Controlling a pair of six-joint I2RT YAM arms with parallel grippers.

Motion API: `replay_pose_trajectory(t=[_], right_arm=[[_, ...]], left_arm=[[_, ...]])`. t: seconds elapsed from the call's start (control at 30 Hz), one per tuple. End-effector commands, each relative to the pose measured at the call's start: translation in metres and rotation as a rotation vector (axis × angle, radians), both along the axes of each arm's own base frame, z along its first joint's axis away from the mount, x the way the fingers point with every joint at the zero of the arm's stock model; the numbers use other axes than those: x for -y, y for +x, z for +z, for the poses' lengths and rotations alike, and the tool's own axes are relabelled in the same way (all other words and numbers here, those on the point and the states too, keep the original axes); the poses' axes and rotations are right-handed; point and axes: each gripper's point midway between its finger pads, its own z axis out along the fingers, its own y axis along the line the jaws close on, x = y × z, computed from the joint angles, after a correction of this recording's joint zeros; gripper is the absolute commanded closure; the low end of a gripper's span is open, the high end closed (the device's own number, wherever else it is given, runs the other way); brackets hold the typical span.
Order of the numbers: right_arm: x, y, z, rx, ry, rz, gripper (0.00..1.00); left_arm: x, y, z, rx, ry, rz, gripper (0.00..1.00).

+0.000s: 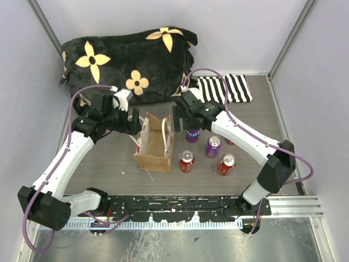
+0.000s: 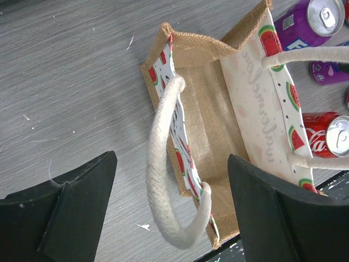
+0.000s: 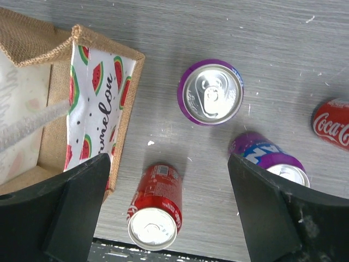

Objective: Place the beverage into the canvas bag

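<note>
The canvas bag (image 1: 154,144) stands open on the table, tan with cream loop handles and watermelon-print panels. In the left wrist view the bag (image 2: 212,109) looks empty, and its near handle (image 2: 158,180) hangs between my open fingers. My left gripper (image 1: 133,123) (image 2: 172,213) is open above the bag's left side. My right gripper (image 1: 185,123) (image 3: 169,213) is open and empty above the cans right of the bag. Below it stand a red can (image 3: 155,210) (image 1: 186,161), a purple can (image 3: 211,93) and another purple can (image 3: 272,161) (image 1: 212,146).
Another red can (image 1: 227,164) stands further right. A black flowered cushion (image 1: 128,63) lies at the back, with a striped cloth (image 1: 223,87) at the back right. A black perforated rail (image 1: 180,207) runs along the near table edge.
</note>
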Motion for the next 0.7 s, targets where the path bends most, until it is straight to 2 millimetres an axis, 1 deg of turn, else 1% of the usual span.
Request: replay_pose_trajectory(t=[0.0, 0.1, 0.23, 0.43, 0.53, 0.67], right_arm=[[0.014, -0.019, 0.023, -0.007, 0.049, -0.054, 0.06], [0.014, -0.041, 0.005, -0.079, 0.034, -0.044, 0.06], [0.003, -0.068, -0.013, -0.147, 0.005, -0.014, 0.06], [-0.004, -0.085, -0.040, -0.207, -0.008, -0.005, 0.06], [-0.001, -0.092, -0.053, -0.237, -0.040, -0.006, 0.06], [0.002, -0.099, -0.067, -0.264, -0.056, -0.005, 0.06]], left_arm=[[0.007, 0.002, 0.033, 0.065, -0.058, -0.013, 0.10], [0.011, -0.001, 0.040, 0.057, -0.084, -0.016, 0.10], [0.012, -0.001, 0.050, 0.067, -0.096, -0.017, 0.09], [0.015, -0.002, 0.061, 0.071, -0.119, -0.021, 0.08], [0.015, -0.003, 0.064, 0.073, -0.121, -0.024, 0.08], [0.015, -0.004, 0.061, 0.064, -0.122, -0.023, 0.08]])
